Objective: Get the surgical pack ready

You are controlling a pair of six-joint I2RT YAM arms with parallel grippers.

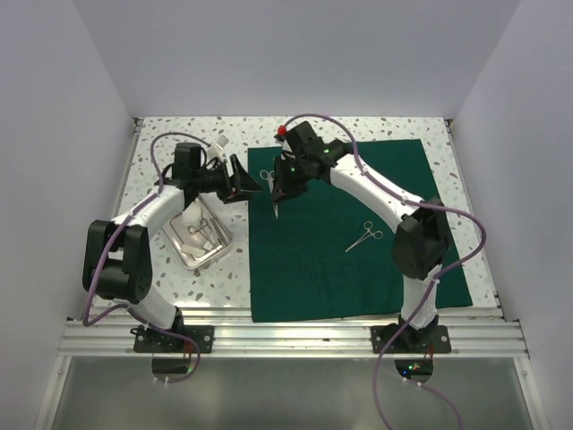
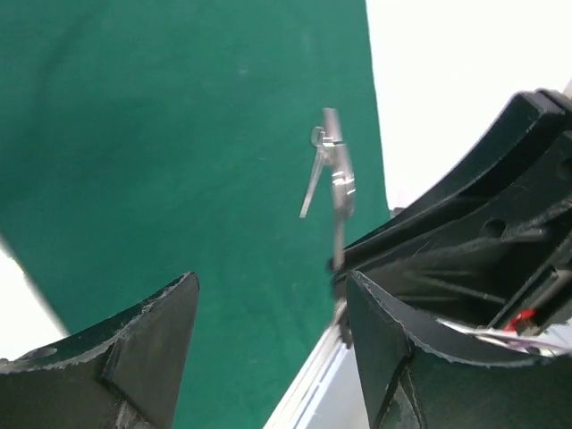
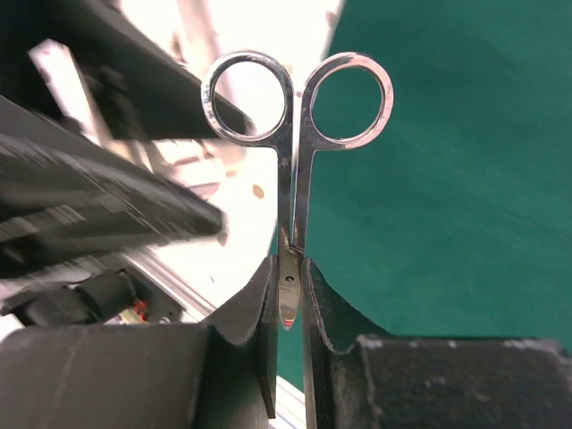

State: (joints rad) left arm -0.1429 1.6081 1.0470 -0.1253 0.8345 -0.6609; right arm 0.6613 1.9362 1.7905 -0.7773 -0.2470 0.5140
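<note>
The left gripper reaches rightward over the speckled table. Its two black, rough-edged fingers stand well apart with nothing between them. Near its forearm sits the small metal tray, shiny and rectangular, turned on a diagonal. It holds white gauze and thin steel instruments.

Just beyond the left fingertips are the scissors, polished steel with two round finger rings. The right gripper is clamped on them near the pivot, one black finger against each shank. Their long axis runs straight out from those fingers, rings away from the palm. Overhead, the scissors sit at the drape's left edge, rings toward the far side.

The right wrist view shows the rings face-on and the grip itself. The left wrist view gives only a blurred, edge-on steel sliver beside the right gripper's black body.

Only the overhead view takes in the tray and the whole dark green drape, a flat matte cloth rectangle over the table's right part. On it lie ring-handled forceps, well apart from the scissors, on a diagonal with their tips toward the near left.
</note>
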